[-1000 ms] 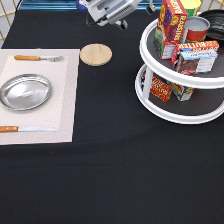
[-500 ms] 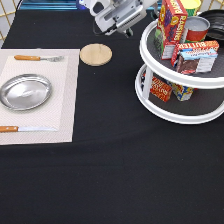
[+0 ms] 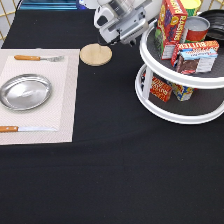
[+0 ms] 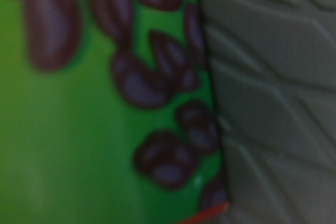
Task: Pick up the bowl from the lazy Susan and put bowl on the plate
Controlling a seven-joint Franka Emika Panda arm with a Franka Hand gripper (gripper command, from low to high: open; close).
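Observation:
The lazy Susan (image 3: 176, 118) stands at the exterior view's right, white-rimmed with two dark shelves. The edge of the black bowl (image 3: 217, 22) shows on its upper shelf at the far right, behind a can. The silver plate (image 3: 25, 92) lies on a pale placemat at the exterior view's left. My gripper (image 3: 131, 34) hangs at the exterior view's top, just left of the upper shelf's rim and apart from the bowl. The wrist view shows only a green package with dark purple shapes (image 4: 90, 110) against a grey patterned surface (image 4: 277, 100).
A red box (image 3: 172, 22), a can (image 3: 198, 28) and a butter box (image 3: 196, 56) crowd the upper shelf; small boxes (image 3: 161, 88) stand below. A wooden coaster (image 3: 96, 54) lies below the gripper. A fork (image 3: 38, 58) and knife (image 3: 25, 129) flank the plate.
My gripper has moved right and slightly down toward the lazy Susan's upper rim. Nothing else has shifted.

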